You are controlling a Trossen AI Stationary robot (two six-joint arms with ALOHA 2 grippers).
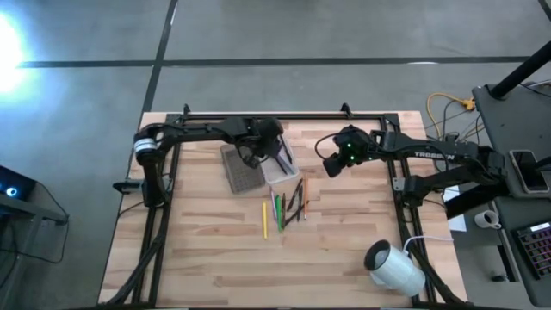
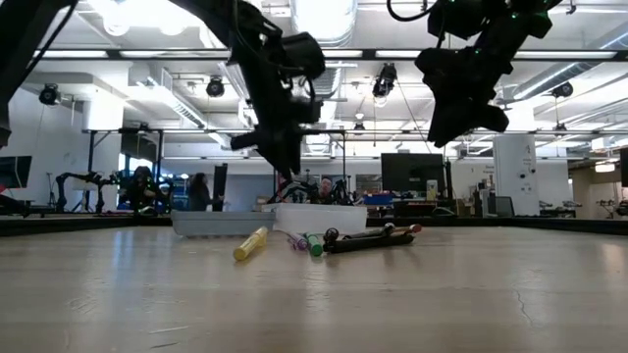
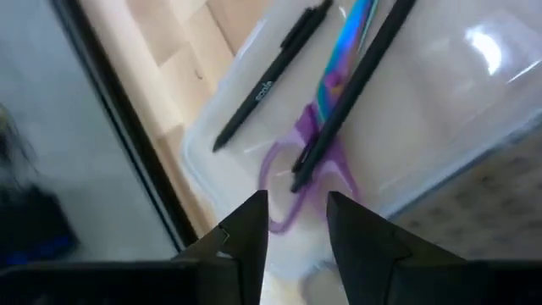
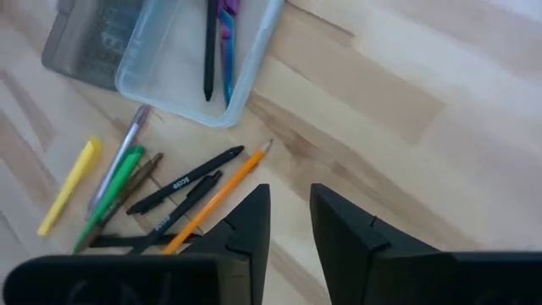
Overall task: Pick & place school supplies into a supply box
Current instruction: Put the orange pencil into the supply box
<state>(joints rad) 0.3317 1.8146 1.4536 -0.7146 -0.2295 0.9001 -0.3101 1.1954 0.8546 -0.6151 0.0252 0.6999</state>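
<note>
The clear supply box [image 1: 281, 164] stands on the table with its grey textured lid [image 1: 242, 170] flat beside it on the left. Inside the box lie purple-handled scissors [image 3: 318, 135] and two dark pens [image 3: 271, 80]. My left gripper [image 3: 296, 229] hovers open and empty just above the box. On the table near the box lie a yellow pen [image 4: 69, 186], a green pen [image 4: 114, 195], dark pens [image 4: 190, 182] and an orange pencil [image 4: 220, 199]. My right gripper [image 4: 288, 220] is open and raised, to the right of these.
A white open container lies near the table's near right corner. A black frame rail [image 1: 284, 116] runs along the far edge, close behind the box. Bare wood spreads toward the near edge, in front of the loose pens.
</note>
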